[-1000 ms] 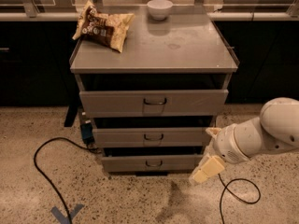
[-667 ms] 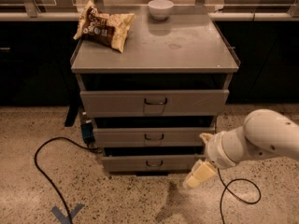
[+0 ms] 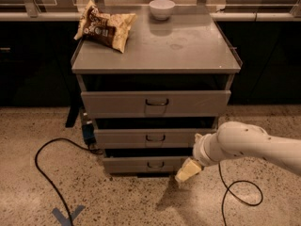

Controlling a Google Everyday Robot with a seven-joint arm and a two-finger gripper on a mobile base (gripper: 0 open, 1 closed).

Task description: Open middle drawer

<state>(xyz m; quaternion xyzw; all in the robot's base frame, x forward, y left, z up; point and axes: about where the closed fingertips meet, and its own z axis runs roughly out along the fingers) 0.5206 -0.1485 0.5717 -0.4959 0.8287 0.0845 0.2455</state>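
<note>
— Middle drawer (image 3: 122, 139): it sits in the cabinet between the top and bottom ones, pushed in or nearly so, I'd say. Which way from the gripper?

— Up and to the left. Its wire handle (image 3: 155, 137) is at the centre of the front, which runs side to side. The gripper (image 3: 188, 171) hangs lower, by the bottom drawer's (image 3: 131, 165) right end.

— Holding anything?

— Nothing I can see. It's spread wide. It needs to rise and go left.
</note>
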